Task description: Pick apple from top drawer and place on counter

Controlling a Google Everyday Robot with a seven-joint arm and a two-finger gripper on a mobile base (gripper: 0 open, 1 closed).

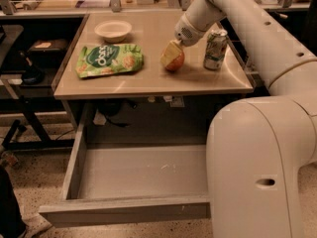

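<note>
The red-orange apple (177, 64) sits on the beige counter (148, 79), right of the middle. My gripper (172, 56) reaches down from the upper right and is open around the apple, with a pale yellow finger (168, 55) lying against its left side; the other finger is hidden behind the apple. The top drawer (138, 175) is pulled wide open below the counter, and its grey bottom holds nothing.
A soda can (215, 48) stands just right of the apple. A green chip bag (110, 59) lies on the counter's left part and a white bowl (113, 30) sits behind it. My white arm and base (257, 172) fill the right side, overlapping the drawer's right end.
</note>
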